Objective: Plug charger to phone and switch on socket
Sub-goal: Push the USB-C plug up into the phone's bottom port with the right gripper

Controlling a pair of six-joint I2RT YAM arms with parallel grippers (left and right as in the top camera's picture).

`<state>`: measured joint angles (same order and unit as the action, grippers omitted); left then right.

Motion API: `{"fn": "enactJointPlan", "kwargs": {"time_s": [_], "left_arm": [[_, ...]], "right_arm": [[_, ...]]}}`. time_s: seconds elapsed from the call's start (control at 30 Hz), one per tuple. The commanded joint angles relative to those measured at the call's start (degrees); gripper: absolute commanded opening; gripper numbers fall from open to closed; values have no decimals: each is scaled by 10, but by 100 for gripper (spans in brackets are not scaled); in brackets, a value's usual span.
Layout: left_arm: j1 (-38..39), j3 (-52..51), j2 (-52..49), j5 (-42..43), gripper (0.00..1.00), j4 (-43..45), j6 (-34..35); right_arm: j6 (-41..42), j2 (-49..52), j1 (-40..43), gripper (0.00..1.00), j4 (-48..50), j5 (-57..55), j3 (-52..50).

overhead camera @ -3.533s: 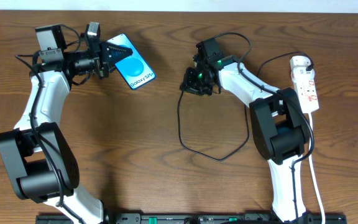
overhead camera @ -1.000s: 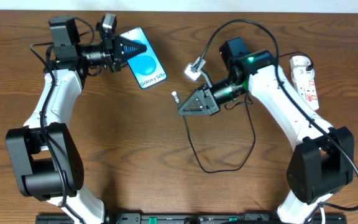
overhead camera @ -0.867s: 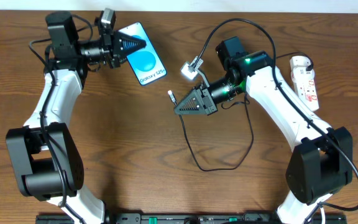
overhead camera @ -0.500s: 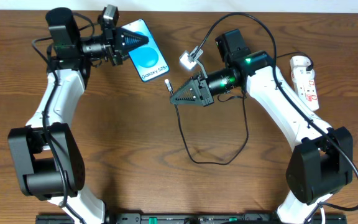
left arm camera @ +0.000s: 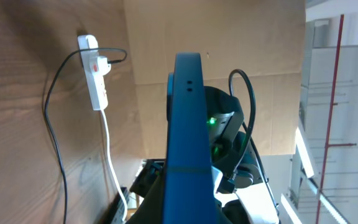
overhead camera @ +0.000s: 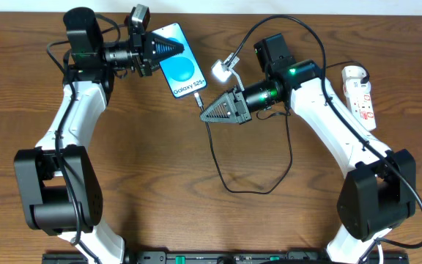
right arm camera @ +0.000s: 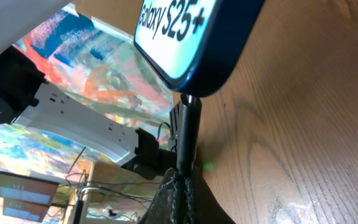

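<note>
My left gripper (overhead camera: 167, 50) is shut on the phone (overhead camera: 183, 73) and holds it above the table, blue screen up. The phone is edge-on in the left wrist view (left arm camera: 188, 137). My right gripper (overhead camera: 206, 115) is shut on the plug end of the charger (overhead camera: 198, 99). In the right wrist view the black plug (right arm camera: 188, 134) stands straight up from my pads (right arm camera: 178, 193). Its tip touches the phone's bottom edge (right arm camera: 194, 68). I cannot tell how deep it sits. The black cable (overhead camera: 247, 189) loops over the table. The socket (overhead camera: 362, 99) lies at the far right.
The socket also shows in the left wrist view (left arm camera: 96, 78), with a white adapter (left arm camera: 102, 63) plugged in and a thick white cord (left arm camera: 112, 162). A white wrist camera sits on the right arm near the phone. The table's far edge runs just behind both arms.
My left gripper has carried the phone right. My right gripper has moved left and up with the plug. The gap between plug tip and phone has closed.
</note>
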<state>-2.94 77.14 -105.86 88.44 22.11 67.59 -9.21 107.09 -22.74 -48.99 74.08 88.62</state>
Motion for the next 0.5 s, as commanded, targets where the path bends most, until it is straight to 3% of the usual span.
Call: {"fn": "enactJointPlan", "kwargs": {"time_s": [0.0,0.47], "left_arm": [[-2,7,23,16,7,21,5],[3,7,23,16,7,25,5]], "right_arm": [[6,-6,5,1,0,30,-2],[6,-6,5,1,-2,48,-2]]}}
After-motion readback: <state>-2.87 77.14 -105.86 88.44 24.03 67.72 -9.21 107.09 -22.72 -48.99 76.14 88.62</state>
